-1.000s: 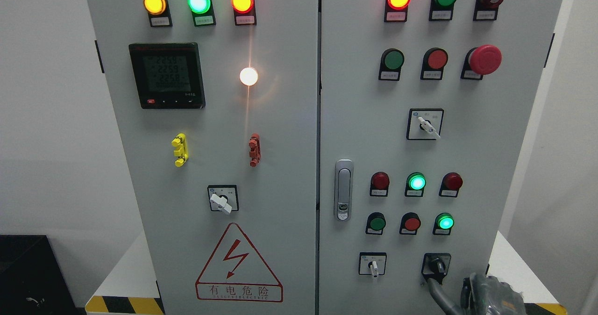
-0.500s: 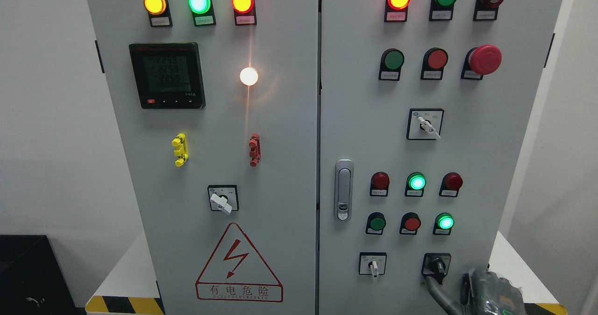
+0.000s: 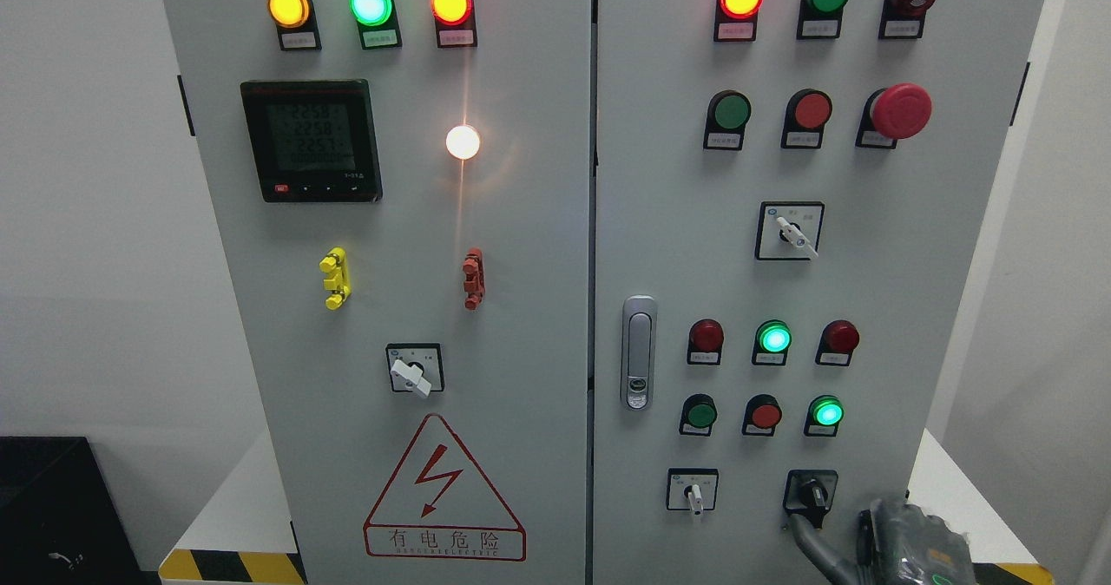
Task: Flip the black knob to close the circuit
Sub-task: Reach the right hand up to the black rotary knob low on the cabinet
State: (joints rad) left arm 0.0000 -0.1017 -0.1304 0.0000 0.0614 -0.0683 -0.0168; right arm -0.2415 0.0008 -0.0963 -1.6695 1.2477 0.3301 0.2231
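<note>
Big grey cabinet (image 3: 521,325) fills the view, two doors, lamps and buttons all over. The bit I care about is bottom right of the right door: the black knob (image 3: 812,491), sitting in its black square plate, just right of a small white-lever switch (image 3: 693,491) and below a lit green lamp (image 3: 826,412).

My right robot hand (image 3: 877,542) pokes in at the bottom right corner. One grey finger (image 3: 807,540) reaches up to just under the knob, tip looks like it's touching or nearly so, can't tell which. The rest of the hand is cut off by the frame, so idk if it's wide or narrow; it's not clamped on anything I can see. Left hand isn't in shot.

Handling guess: hard plastic rotary selector, stiff w/ a spring detent, so it'll resist then snap over. Small and probably slick. I'd pinch the raised ridge on both sides and twist, not push from below, since one finger would likely slip off.
</note>
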